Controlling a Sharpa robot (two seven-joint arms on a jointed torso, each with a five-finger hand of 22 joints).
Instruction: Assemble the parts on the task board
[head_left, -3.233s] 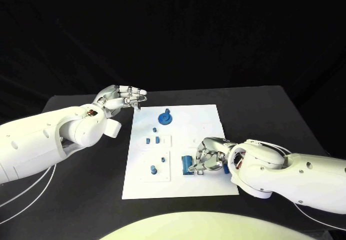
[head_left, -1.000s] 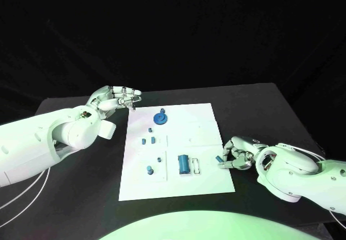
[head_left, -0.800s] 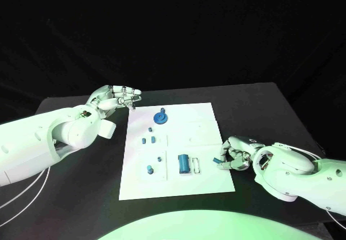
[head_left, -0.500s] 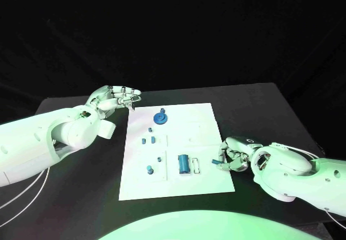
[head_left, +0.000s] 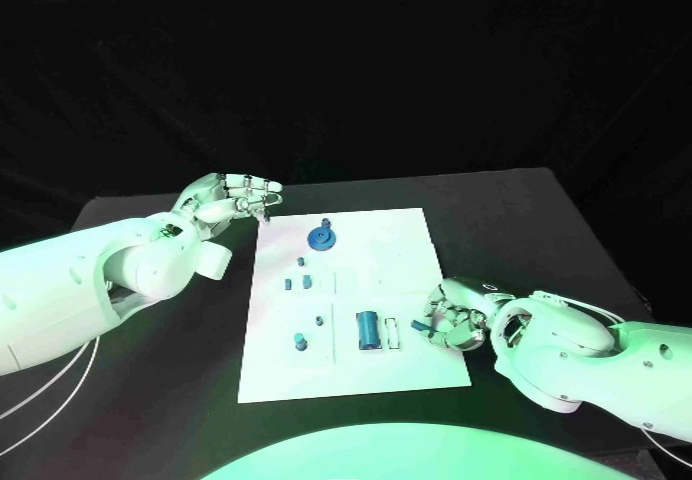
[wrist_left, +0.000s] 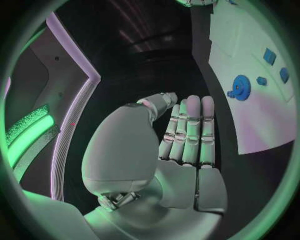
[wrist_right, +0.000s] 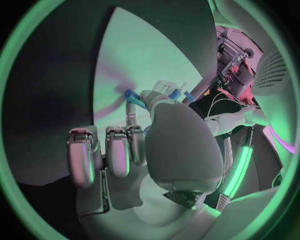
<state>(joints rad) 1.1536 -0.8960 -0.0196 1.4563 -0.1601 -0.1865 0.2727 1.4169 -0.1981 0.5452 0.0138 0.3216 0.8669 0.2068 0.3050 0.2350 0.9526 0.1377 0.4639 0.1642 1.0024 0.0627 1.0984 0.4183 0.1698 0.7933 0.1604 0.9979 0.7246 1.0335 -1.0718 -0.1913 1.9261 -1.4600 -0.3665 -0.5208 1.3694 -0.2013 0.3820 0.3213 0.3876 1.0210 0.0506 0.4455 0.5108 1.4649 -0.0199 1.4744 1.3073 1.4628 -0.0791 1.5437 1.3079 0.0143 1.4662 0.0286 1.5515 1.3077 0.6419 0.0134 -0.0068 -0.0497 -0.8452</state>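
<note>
Presently a small blue part (head_left: 423, 325) is pinched by the right hand (head_left: 454, 322) at the task board (head_left: 389, 240)'s lower-right edge, just right of the blue cylinder (head_left: 369, 327); the left hand (head_left: 231, 200), curled on nothing, is held upper left.

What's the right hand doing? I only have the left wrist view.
Observer: In the head view, the right hand is at the right edge of the task board, pinching a small blue part.
Operator: Anything on the board near it?
Observer: A blue cylinder lies on the board beside the hand, toward the board's middle, apart from the fingers.
Operator: Can you see the grip up close?
Observer: In the right wrist view, a blue end shows at the tip of the curled fingers.
</note>
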